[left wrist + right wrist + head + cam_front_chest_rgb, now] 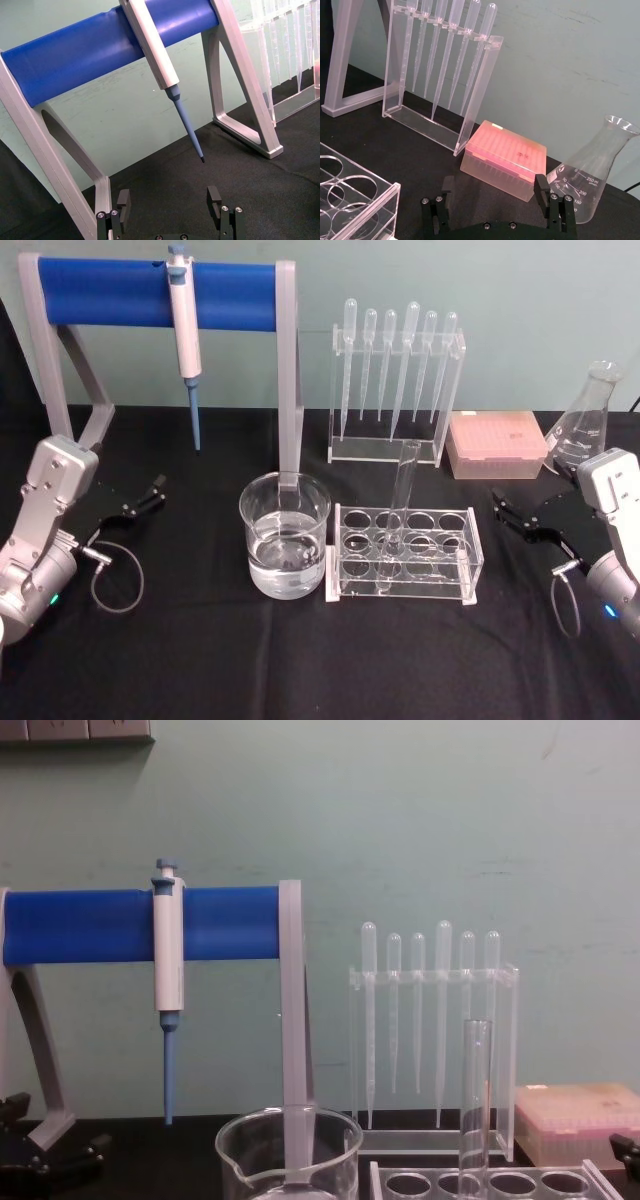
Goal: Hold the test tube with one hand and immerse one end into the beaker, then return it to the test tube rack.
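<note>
The test tube (404, 502) stands upright in a middle hole of the clear rack (448, 565), rising well above it; the chest view shows the test tube (474, 1105) from the side. The beaker (285, 535), part-filled with clear liquid, sits just left of the rack, its rim low in the chest view (288, 1135). My left gripper (141, 498) rests open at the table's left, well away from the beaker; its fingers stand apart (169, 202). At the right, beyond the rack's end, my right gripper (512, 513) is also open and holds nothing (494, 187).
A blue-barred stand (160, 295) holding a hanging pipettor (185, 335) rises behind the beaker. A clear rack of plastic pipettes (395, 380), a pink tip box (497, 443) and a conical flask (585, 425) line the back right. Black cloth covers the table.
</note>
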